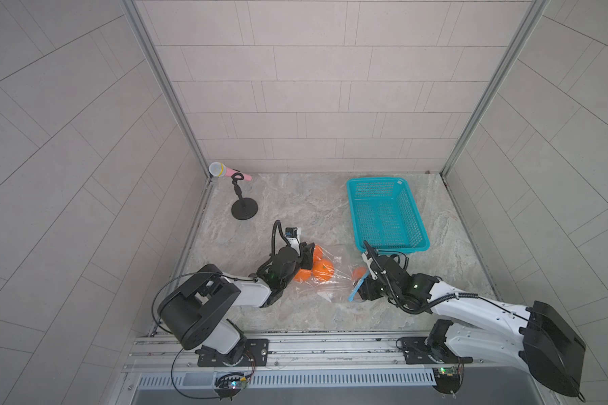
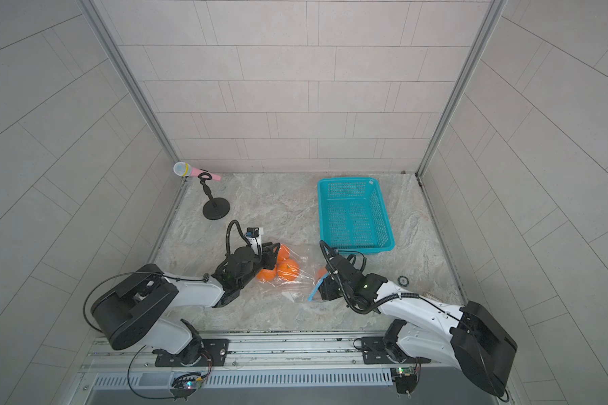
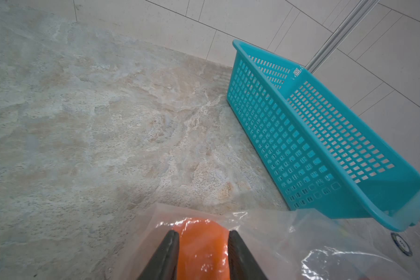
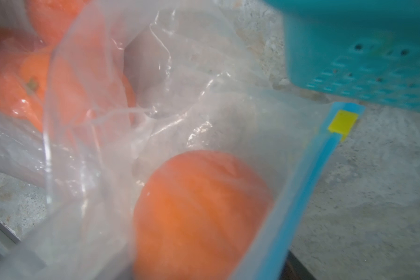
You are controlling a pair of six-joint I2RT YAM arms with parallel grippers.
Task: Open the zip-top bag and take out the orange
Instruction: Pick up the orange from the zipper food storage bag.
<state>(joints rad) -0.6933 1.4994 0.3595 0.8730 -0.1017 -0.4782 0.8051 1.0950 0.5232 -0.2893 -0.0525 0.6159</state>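
The clear zip-top bag (image 1: 334, 285) lies on the stone tabletop between my two grippers. Three oranges (image 1: 323, 270) are bunched at its left end. My left gripper (image 1: 309, 257) comes in from the left and is shut on the bag there. In the left wrist view its fingers (image 3: 172, 244) press one orange (image 3: 203, 242) through the film. At the right end is the light-blue zip strip (image 4: 308, 184) with its yellow tip (image 4: 342, 122). Beside it, another orange (image 4: 199, 213) fills the space between the jaws of my right gripper (image 1: 364, 284). Bag film hides most of the right fingers.
A teal slotted basket (image 1: 386, 214) stands just behind the right gripper, its near rim close to the wrist. A pink toy microphone on a black stand (image 1: 243, 207) is at the back left. A small round disc (image 2: 403, 280) lies just behind the right forearm.
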